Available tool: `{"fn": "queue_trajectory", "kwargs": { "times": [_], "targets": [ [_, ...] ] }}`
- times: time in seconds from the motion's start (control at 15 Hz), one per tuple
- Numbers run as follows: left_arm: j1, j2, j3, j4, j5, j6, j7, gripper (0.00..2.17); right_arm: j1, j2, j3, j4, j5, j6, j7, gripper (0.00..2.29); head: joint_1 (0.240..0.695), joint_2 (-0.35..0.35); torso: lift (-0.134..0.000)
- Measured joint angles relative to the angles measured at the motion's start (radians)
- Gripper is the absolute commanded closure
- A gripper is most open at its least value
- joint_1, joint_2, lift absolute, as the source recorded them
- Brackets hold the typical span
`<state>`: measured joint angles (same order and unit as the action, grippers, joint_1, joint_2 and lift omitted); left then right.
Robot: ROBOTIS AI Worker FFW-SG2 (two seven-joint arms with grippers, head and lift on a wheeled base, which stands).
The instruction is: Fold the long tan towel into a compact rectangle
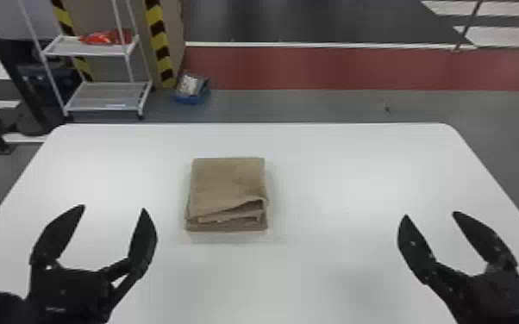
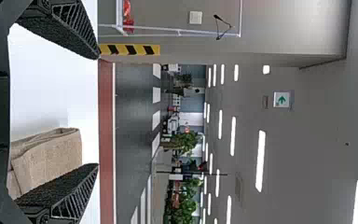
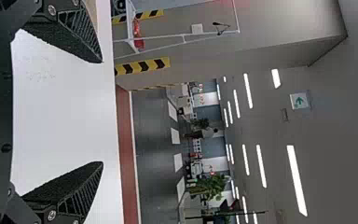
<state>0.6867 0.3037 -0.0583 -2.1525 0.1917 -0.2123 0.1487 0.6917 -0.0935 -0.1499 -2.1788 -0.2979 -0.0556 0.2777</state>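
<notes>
Tan towel (image 1: 227,181) lies folded on the table (image 1: 336,172), 1 green-arrow sign (image 2: 281,99) beyond.

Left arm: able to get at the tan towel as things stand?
Likely yes. The left end effector is open to the left of the tan towel, nothing stands between them, and nothing lies on top of it.

The tan towel (image 1: 228,183) is lying flat on the white tabletop (image 1: 340,181), folded into a compact, layered near-square, its near right edge gaping slightly.
</notes>
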Motion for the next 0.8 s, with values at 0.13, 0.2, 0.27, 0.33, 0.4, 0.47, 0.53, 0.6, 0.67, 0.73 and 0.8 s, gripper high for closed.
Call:
{"fn": "queue_trajectory", "kwargs": {
  "times": [0.13,0.2,0.27,0.33,0.4,0.47,0.53,0.6,0.67,0.73,0.8],
  "targets": [
    [0.006,0.000,0.003,-0.008,0.000,0.000,0.000,0.07,0.004,0.000,0.003,0.002,-0.004,-0.009,-0.003,0.13,0.695,-0.018,-0.123],
    [0.010,0.001,0.006,-0.012,0.000,0.000,0.000,0.07,0.006,0.000,0.004,0.002,-0.006,-0.011,-0.005,0.13,0.695,-0.017,-0.123],
    [0.014,0.001,0.008,-0.016,0.000,0.000,0.000,0.07,0.009,0.000,0.006,0.002,-0.008,-0.013,-0.007,0.13,0.695,-0.014,-0.123],
    [0.018,0.001,0.010,-0.019,0.000,-0.001,0.000,0.07,0.013,0.001,0.008,0.002,-0.010,-0.019,-0.011,0.13,0.695,-0.014,-0.123],
    [0.022,0.002,0.012,-0.022,0.000,-0.002,-0.001,0.07,0.018,0.001,0.009,0.002,-0.011,-0.025,-0.014,0.13,0.695,-0.014,-0.123],
    [0.026,0.002,0.013,-0.025,0.000,-0.003,-0.003,0.07,0.023,0.001,0.010,0.001,-0.011,-0.030,-0.016,0.13,0.695,-0.015,-0.123],
    [0.030,0.003,0.013,-0.027,0.000,-0.003,-0.004,0.07,0.028,0.002,0.010,-0.001,-0.012,-0.033,-0.018,0.13,0.695,-0.015,-0.123],
    [0.033,0.003,0.014,-0.029,0.000,-0.003,-0.005,0.07,0.031,0.002,0.010,-0.003,-0.012,-0.034,-0.018,0.13,0.695,-0.016,-0.123],
    [0.034,0.004,0.014,-0.031,0.000,-0.003,-0.007,0.07,0.035,0.002,0.010,-0.004,-0.012,-0.034,-0.019,0.13,0.695,-0.017,-0.123],
    [0.036,0.004,0.014,-0.033,-0.001,-0.003,-0.008,0.07,0.038,0.002,0.010,-0.005,-0.013,-0.034,-0.019,0.13,0.695,-0.017,-0.123],
    [0.037,0.005,0.014,-0.035,-0.001,-0.003,-0.008,0.07,0.042,0.002,0.010,-0.006,-0.013,-0.034,-0.019,0.13,0.695,-0.018,-0.123]
  ]
}}
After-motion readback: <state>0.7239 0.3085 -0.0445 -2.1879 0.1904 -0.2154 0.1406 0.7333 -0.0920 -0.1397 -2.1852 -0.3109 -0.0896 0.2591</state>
